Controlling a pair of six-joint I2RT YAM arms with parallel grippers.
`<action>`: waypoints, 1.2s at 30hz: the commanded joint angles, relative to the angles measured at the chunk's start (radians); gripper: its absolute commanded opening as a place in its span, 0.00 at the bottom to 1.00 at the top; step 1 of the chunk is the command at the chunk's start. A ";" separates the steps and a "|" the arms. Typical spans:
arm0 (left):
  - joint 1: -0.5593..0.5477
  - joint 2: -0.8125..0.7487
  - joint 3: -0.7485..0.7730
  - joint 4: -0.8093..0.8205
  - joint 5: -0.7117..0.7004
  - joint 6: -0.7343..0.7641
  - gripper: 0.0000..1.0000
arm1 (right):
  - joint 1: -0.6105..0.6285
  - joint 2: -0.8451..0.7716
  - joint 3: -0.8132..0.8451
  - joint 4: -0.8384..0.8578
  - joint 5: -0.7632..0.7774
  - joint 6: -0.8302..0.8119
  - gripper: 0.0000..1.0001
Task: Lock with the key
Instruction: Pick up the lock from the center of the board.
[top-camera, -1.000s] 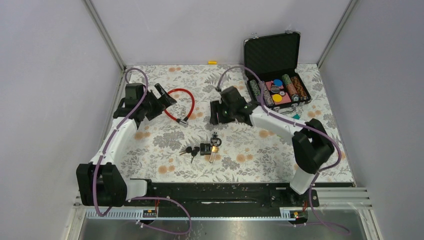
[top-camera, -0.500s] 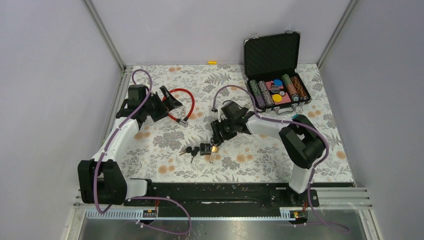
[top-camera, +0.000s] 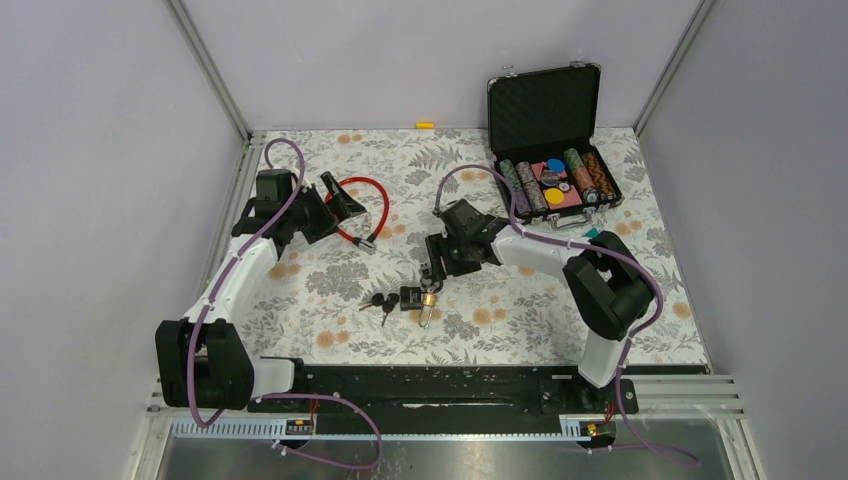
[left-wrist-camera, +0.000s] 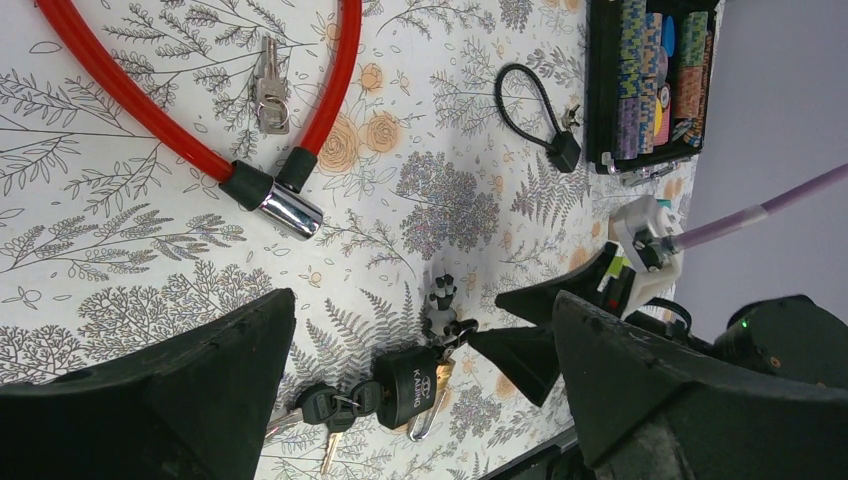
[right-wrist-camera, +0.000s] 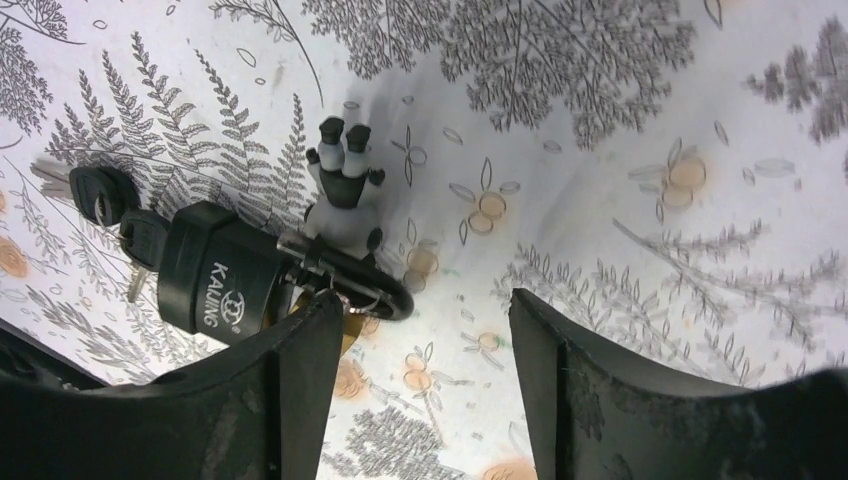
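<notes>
Up close, the right gripper (right-wrist-camera: 425, 310) has its fingers spread around nothing, one tip just beside the shackle of the padlock (right-wrist-camera: 215, 285), which lies mid-table with its keys (right-wrist-camera: 110, 200). From overhead that gap is hidden. Its arm reaches left, wrist low. The left gripper (left-wrist-camera: 420, 315) gapes wide near the red cable (left-wrist-camera: 150, 120).

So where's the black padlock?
Top view: the black padlock lies in the middle of the floral table, below the right gripper, black keys on its left.
</notes>
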 joint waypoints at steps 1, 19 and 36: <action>-0.002 -0.011 0.011 0.038 -0.018 0.006 0.99 | 0.074 -0.076 0.023 -0.109 0.138 0.177 0.69; -0.003 -0.048 -0.050 0.052 -0.012 -0.015 0.99 | 0.211 0.042 0.125 -0.260 0.275 0.526 0.68; -0.003 -0.057 -0.054 0.047 -0.014 -0.012 0.99 | 0.228 0.058 0.153 -0.346 0.431 0.581 0.49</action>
